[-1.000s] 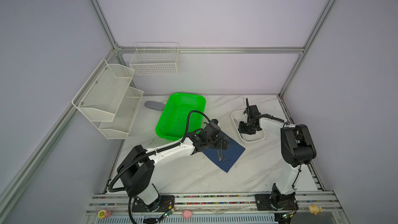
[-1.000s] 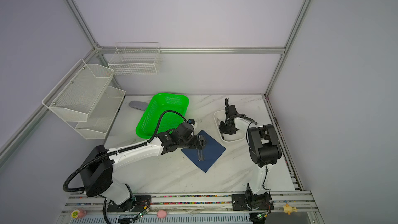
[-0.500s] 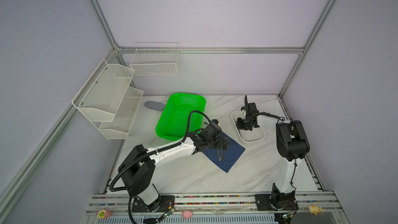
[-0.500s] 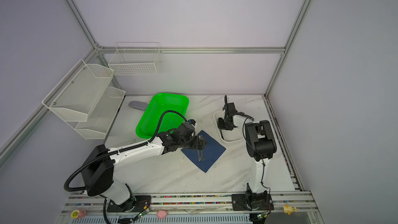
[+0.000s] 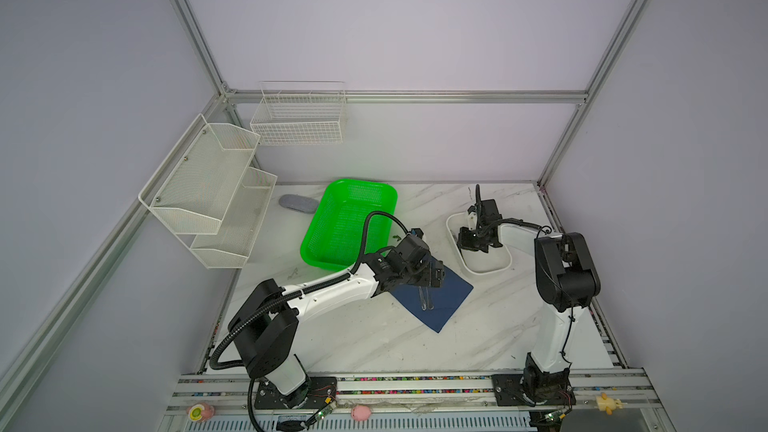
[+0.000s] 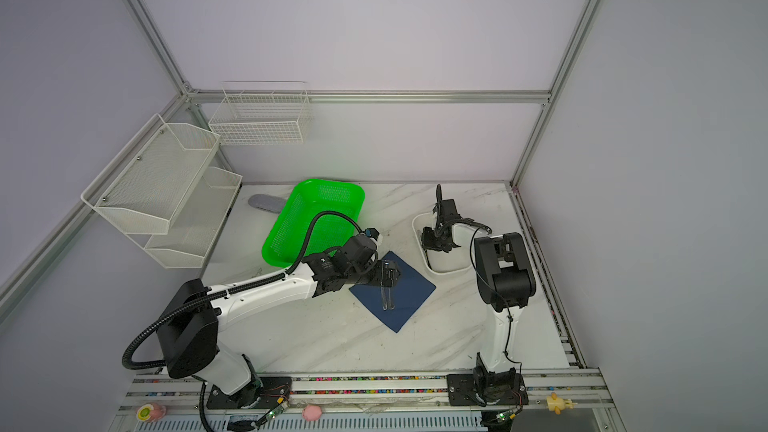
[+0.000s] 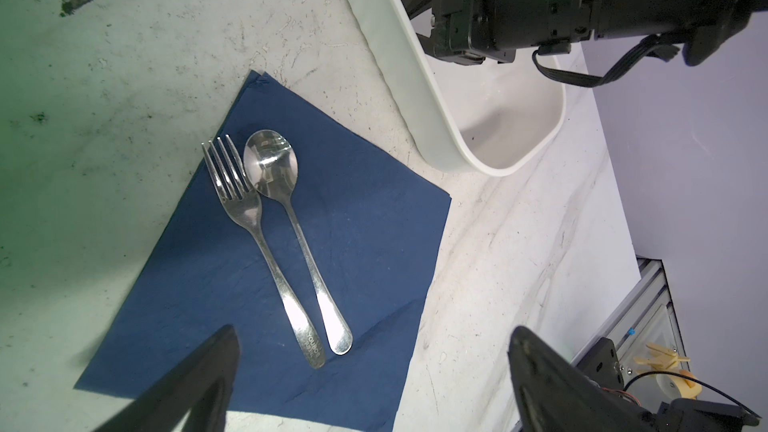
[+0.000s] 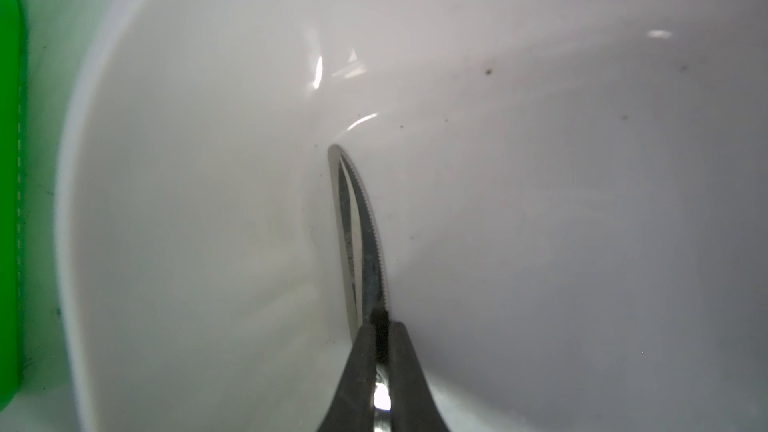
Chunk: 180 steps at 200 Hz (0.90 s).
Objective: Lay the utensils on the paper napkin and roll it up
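two of three are done: the shiny silver metal fork and the shiny silver metal spoon lie side by side on the flat dark blue square paper napkin. the thin silver metal knife is down in the white plastic tray, just beside the napkin; i see nothing else in it. the right gripper pinches the knife handle tight. the left gripper hangs wide open over the napkin, holding nothing. the bright green plastic basket near the napkin looks empty. left to do, i think: bring the knife over, then roll the napkin up.
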Motion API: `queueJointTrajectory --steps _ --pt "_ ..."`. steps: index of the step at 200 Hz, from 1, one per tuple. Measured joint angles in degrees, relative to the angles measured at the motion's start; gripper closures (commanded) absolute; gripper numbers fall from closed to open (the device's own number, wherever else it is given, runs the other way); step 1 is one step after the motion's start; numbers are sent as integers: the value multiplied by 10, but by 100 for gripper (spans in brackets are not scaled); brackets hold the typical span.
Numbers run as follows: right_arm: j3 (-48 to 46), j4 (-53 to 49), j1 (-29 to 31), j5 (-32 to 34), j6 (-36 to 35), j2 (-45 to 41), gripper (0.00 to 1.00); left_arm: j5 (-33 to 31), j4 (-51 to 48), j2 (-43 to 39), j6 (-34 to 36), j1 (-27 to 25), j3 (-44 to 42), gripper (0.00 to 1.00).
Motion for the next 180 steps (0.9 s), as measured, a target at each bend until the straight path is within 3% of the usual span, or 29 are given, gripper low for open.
queueJointTrajectory --steps 32,50,84,136,180 --pt "0 -14 -1 -3 -4 -3 75 -2 0 0 0 0 0 0" --pt "0 -29 1 -9 -18 -6 72 -3 0 0 0 0 0 0" --pt "6 -50 21 39 -31 -6 72 -3 0 0 0 0 0 0" --pt "8 -49 40 165 -27 -4 83 -6 -3 0 0 0 0 0" --pt "8 -36 34 181 -17 -4 83 -7 -5 0 0 0 0 0"
